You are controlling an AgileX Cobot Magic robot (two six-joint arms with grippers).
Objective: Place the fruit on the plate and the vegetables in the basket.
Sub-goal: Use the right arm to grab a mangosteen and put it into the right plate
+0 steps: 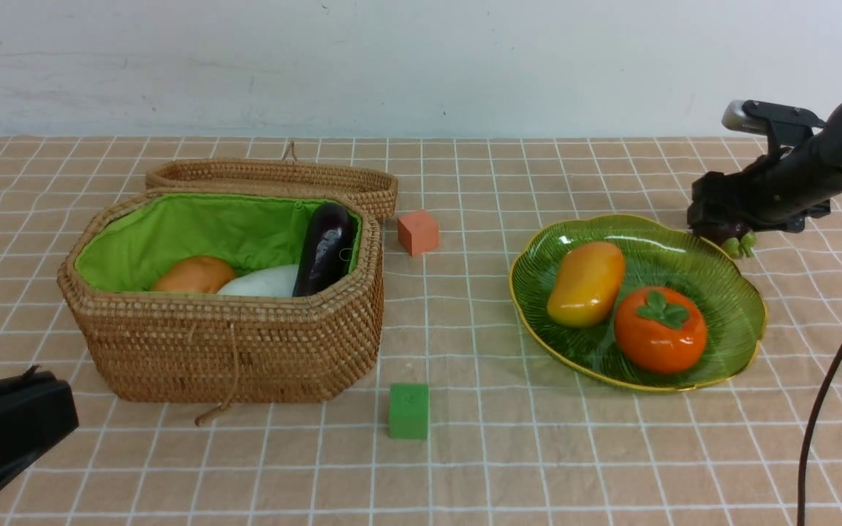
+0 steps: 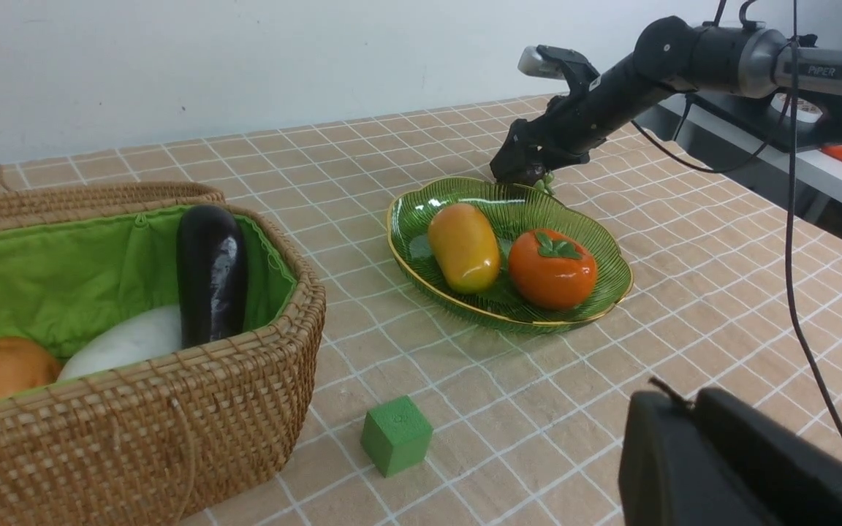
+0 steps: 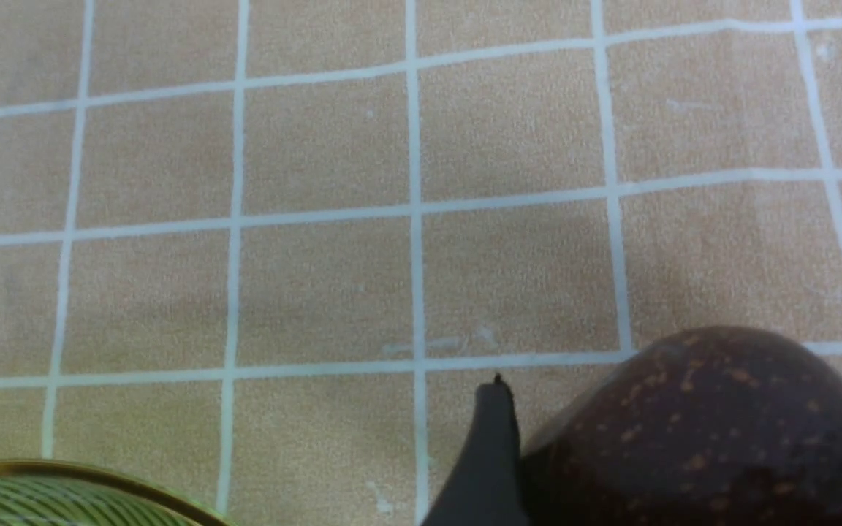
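Pale wall runs across the top of the front view, above a bench (image 1: 538, 453) covered in tan cloth with a white grid. At left center stands the basket (image 1: 231, 343), its lid lying open behind it; inside, against the green lining, lie the potato (image 1: 194, 275), the white radish (image 1: 264, 282) and the dark eggplant (image 1: 326, 247), which leans against the right end wall. An orange cube (image 1: 418, 232) sits just right of the lid, and a green cube (image 1: 408, 410) sits lower center, in front of the basket. Right of center is the plate (image 1: 735, 307), holding the mango (image 1: 586, 283) and the persimmon (image 1: 660, 329) side by side. At the plate's upper right edge, just outside the rim, the right pincer (image 1: 721, 230) has its fingers spread wide around the mangosteen (image 3: 706, 424), whose green top peeks out below the fingers; whether the fruit rests on the cloth or is lifted cannot be told. The left pincer (image 1: 30, 376), pressed together and empty, sits in the lower left corner, well apart from everything.
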